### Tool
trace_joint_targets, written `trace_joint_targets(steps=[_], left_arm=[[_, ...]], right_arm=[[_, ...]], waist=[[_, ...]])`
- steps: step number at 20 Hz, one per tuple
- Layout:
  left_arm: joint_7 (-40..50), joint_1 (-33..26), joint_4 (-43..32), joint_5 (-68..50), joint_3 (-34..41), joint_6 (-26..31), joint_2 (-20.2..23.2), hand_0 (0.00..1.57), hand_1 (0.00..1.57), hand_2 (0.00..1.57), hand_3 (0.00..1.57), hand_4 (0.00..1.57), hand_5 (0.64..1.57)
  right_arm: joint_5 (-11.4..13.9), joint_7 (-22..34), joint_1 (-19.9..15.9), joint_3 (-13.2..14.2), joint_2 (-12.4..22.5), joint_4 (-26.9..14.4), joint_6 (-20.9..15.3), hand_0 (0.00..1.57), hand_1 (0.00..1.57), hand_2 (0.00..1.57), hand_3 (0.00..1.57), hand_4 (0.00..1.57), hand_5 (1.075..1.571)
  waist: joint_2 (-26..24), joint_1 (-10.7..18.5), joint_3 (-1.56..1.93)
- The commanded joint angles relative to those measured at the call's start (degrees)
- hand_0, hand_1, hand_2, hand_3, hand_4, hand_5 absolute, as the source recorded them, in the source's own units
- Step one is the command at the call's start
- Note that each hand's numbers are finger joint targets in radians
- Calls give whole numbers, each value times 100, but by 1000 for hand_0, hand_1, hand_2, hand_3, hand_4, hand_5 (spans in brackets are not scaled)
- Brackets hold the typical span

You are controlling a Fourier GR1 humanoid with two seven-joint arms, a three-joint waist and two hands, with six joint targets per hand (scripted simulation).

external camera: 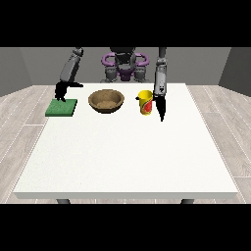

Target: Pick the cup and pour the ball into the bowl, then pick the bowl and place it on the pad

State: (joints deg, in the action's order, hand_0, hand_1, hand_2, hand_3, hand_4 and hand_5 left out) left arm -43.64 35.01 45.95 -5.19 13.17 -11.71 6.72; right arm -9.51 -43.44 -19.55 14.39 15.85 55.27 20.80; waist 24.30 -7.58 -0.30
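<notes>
At the far left we noted the hand at the view's left (61,92) hanging over the back edge of the green pad (62,107), holding nothing; we could not tell how its fingers lay. The pad lay flat near the left edge of the white table (127,157), with nothing on it.

Next came the brown bowl (106,100), upright, between the pad and the cup, about as close to one as to the other. We saw no ball in it.

The yellow cup (145,102) stood upright just right of the bowl. Any ball inside was hidden from us.

The hand at the view's right (161,109) hung just beside the cup's right wall, fingers pointing straight down, holding nothing; contact could not be confirmed.

We judged the cup light, stiff and smooth-walled, likely to tip if nudged. The hold should go round its mid-wall, below the rim. The bowl appeared rigid and shallow, best taken at its rim.
</notes>
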Motion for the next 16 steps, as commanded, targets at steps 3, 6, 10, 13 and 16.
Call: trace_joint_targets(steps=[3,6,10,13,16], left_arm=[[-513,110,-334,198,244,-620,238,1231,1231,1571,1480,1073,1571],[-558,135,-171,190,402,-1157,78,1373,1373,1571,1571,1165,1533],[-302,-203,275,341,289,-1317,135,1365,1365,1571,1571,1202,1529],[216,-410,624,824,-51,-1826,131,1380,1380,1571,1571,1228,1534],[907,-546,691,1845,-632,-2687,240,1394,1394,1571,1571,1251,1530]], right_arm=[[-103,-121,54,-4,263,139,404,0,0,0,0,0,1540],[-298,137,-348,168,677,298,507,0,0,0,0,135,1548],[-289,141,-280,55,664,310,554,0,0,255,0,161,1549],[-279,261,-325,-19,570,14,522,0,0,207,0,220,1552],[-211,833,-632,-157,528,-261,361,0,0,214,119,231,1553]], waist=[[419,-487,29],[750,-688,25],[641,-739,30],[228,-818,39],[-472,-806,52]])
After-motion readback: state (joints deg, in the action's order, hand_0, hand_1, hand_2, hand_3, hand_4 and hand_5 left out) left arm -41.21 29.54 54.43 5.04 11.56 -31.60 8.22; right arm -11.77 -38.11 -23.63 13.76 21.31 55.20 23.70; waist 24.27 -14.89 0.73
